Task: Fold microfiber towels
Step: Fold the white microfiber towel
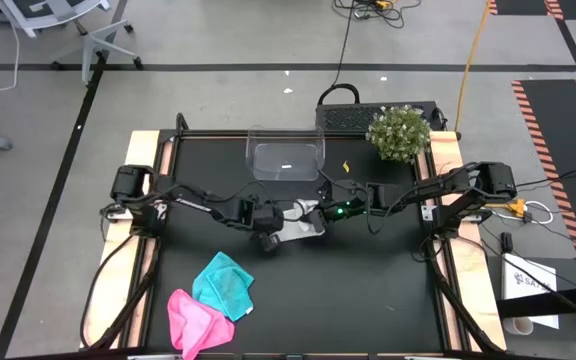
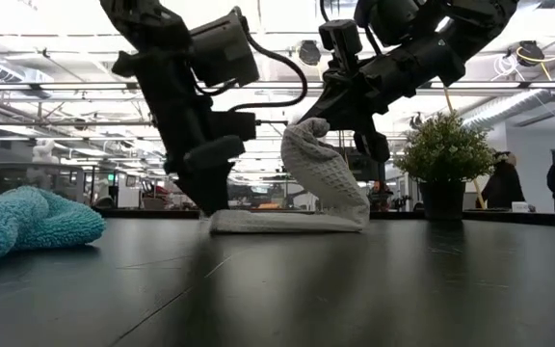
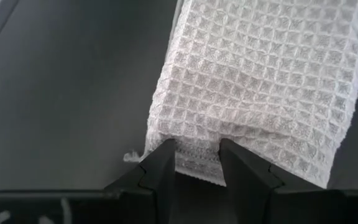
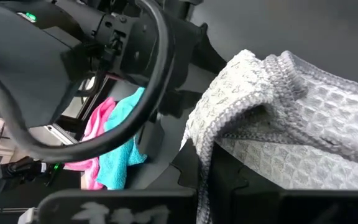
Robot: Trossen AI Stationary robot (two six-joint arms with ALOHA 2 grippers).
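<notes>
Both arms reach in from the worktop's side edges and meet near its middle, over the white towel point(image 1: 303, 222).

Left end effector point(image 3: 197, 163) is down at the worktop, fingers point(image 3: 163, 168) part open at the towel's hem edge, pinning that end flat.

Right end effector point(image 2: 340, 116) is tilted down from above, closed on the opposite end of the same towel point(image 2: 321, 178), lifting it so the cloth arches up and curls over the flat part. In the right wrist view the raised waffle-weave edge point(image 4: 272, 93) sits right in front of the camera.

Teal towel point(image 1: 225, 283) and pink towel point(image 1: 196, 320) are bunched and touching, near the front-left corner of the worktop, well apart from both arms. Teal one shows at the left edge in the low view point(image 2: 32, 220).

Clear plastic tub point(image 1: 286, 155) sits at the back edge, centre. Small potted plant point(image 1: 399, 133) is at the back-right corner.

Worktop point(image 1: 368, 290) is matte black with wood side rails. Behind it: open lab room, ceiling strip lights, people standing at far right point(image 2: 504, 183).
</notes>
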